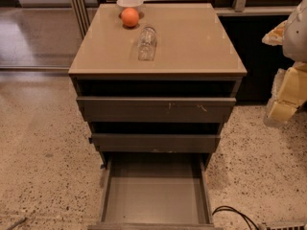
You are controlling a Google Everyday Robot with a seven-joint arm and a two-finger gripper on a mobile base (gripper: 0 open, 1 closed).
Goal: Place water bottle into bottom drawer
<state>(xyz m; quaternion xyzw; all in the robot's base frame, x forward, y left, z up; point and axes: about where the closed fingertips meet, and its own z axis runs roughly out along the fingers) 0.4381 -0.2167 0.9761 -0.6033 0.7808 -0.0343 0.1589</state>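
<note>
though the fingers at right give no clear state, one water bottle lies above three drawers.

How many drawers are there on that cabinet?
3. The top drawer and middle drawer are pulled out slightly; the bottom drawer is wide open. None seem hidden. The pincer sits at the picture's right edge, beside the cabinet.

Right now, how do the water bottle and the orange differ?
The water bottle is clear and long, lying on its side; the orange is opaque and round. The orange sits by the white bowl; the water bottle lies alone. Both rest on the cabinet top. The gripper hangs at the right edge.
</note>
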